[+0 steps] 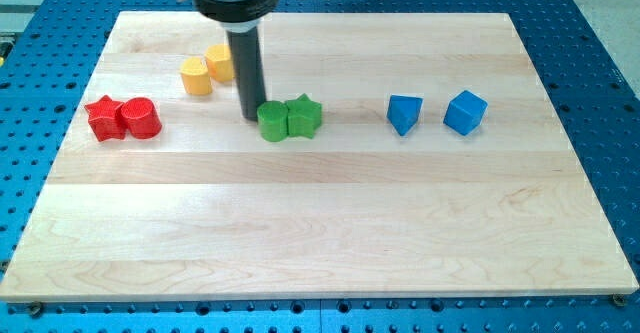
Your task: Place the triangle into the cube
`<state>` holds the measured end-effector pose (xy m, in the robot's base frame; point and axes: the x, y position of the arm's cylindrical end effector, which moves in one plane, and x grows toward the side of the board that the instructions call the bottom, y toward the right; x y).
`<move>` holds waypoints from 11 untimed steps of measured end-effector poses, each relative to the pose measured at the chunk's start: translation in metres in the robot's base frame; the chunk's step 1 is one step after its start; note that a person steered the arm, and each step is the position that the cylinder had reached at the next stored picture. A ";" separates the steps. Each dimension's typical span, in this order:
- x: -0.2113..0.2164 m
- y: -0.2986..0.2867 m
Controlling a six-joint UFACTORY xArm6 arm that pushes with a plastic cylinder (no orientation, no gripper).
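Note:
The blue triangle block (404, 113) lies right of the board's middle. The blue cube (465, 112) sits just to its right, a small gap between them. My tip (253, 117) is at the lower end of the dark rod, far to the left of both blue blocks. It stands right beside the left edge of the green cylinder (272, 122), which touches the green star (304, 116).
A red star (103, 118) and red cylinder (140, 119) touch at the view's left. Two yellow blocks (207, 70) sit near the top left, just left of the rod. The wooden board (320, 223) lies on a blue perforated table.

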<state>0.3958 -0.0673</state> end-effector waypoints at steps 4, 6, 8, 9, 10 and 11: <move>-0.016 0.155; 0.026 0.161; 0.068 0.184; 0.052 0.201; 0.054 0.172; 0.048 0.206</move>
